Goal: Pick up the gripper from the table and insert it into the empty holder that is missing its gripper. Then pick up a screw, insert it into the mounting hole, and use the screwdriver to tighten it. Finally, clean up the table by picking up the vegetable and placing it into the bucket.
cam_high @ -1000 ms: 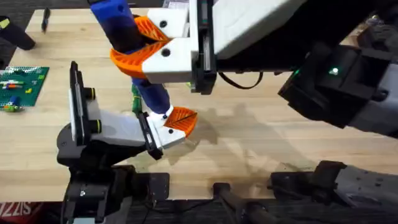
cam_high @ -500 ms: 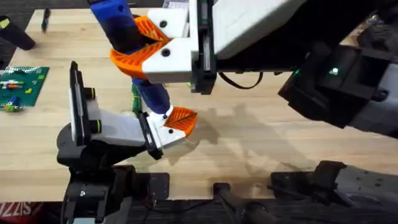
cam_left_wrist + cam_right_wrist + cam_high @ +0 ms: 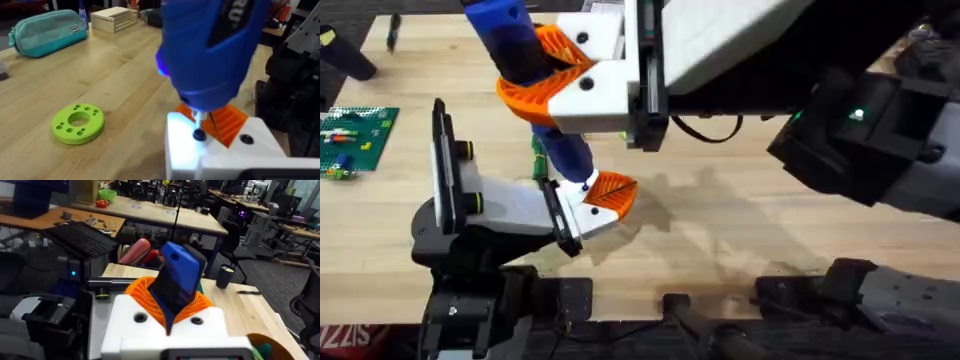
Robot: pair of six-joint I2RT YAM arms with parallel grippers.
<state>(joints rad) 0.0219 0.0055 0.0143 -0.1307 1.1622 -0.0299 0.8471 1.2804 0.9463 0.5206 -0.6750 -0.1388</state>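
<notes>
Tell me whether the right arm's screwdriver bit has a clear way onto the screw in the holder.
Probably yes: in the left wrist view the screwdriver stands right above the dark screw on the white holder, with nothing between them.

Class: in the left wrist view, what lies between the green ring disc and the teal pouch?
Only bare table between disc and pouch.

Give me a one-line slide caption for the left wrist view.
Blue screwdriver bit on a dark screw in the white holder, lime-green ring disc lying nearby on the table.
</notes>
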